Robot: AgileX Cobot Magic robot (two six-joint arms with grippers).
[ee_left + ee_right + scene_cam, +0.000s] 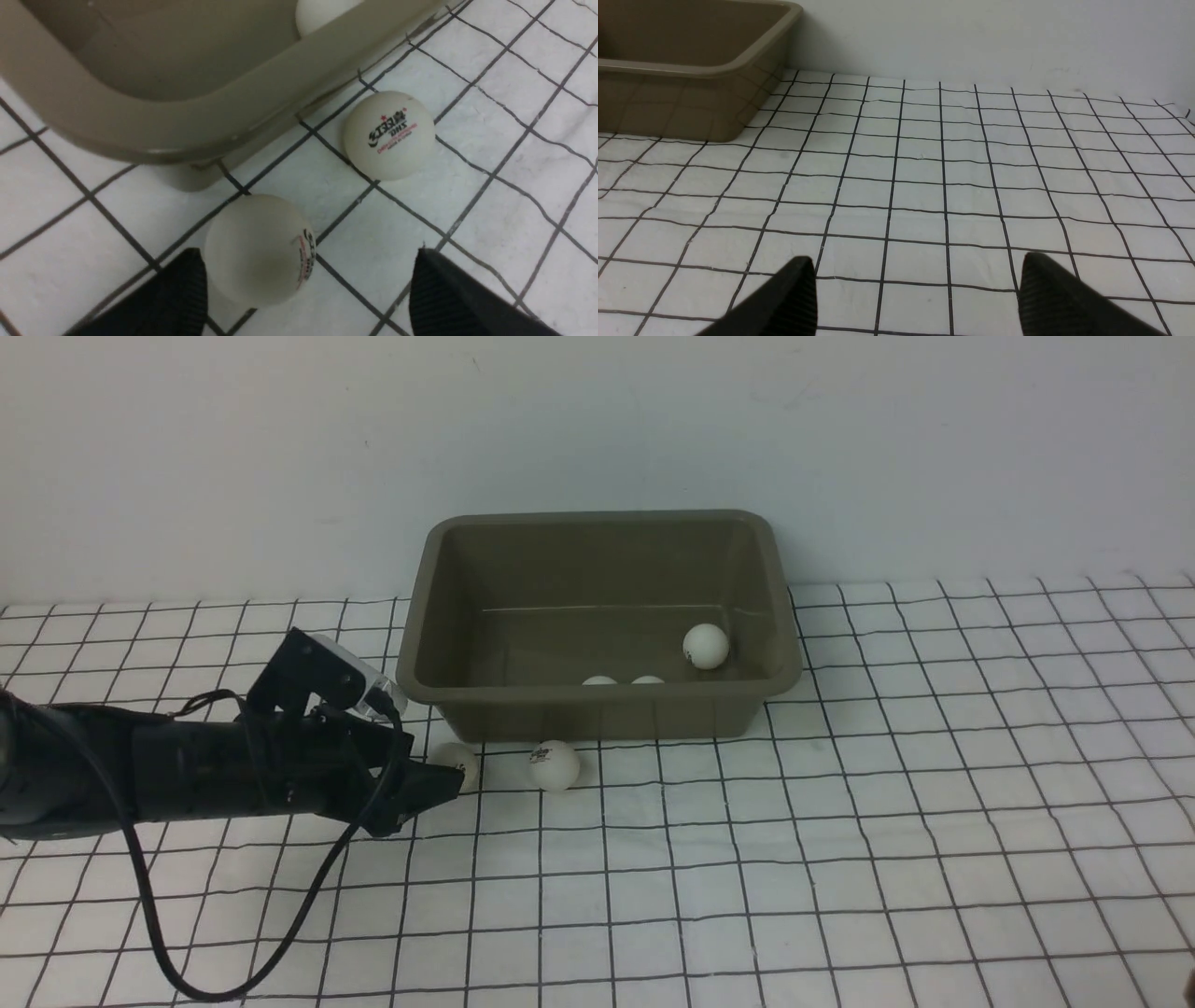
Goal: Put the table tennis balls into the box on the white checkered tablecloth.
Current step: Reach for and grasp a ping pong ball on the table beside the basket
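Box (597, 694): olive-grey bin with a flared rim, open top up, standing on the cloth (840, 821) close to the back wall (597, 420).
In the box: three balls. One ball (705, 646) lies in full view by the box's right wall, with a small dark mark on it. Two more, a second ball (599, 680) and a third ball (647, 679), lie side by side, only their tops showing over the front wall.
On the cloth: two balls just in front of the box, toward its left corner. The logo ball (388, 135) lies apart from the near ball (259, 249).
Ball look: matte white; both outside balls carry black and red print, sharp on the logo ball and turned sideways on the near ball.
Left gripper (308, 254): low over the cloth, jaws wide apart. The near ball sits between the fingers (177, 289), hard by one and clear of the other. Whether it touches that finger cannot be told. Nothing is clamped.
Right gripper (917, 263): jaws apart above the cloth, gripping nothing, well apart from the box.
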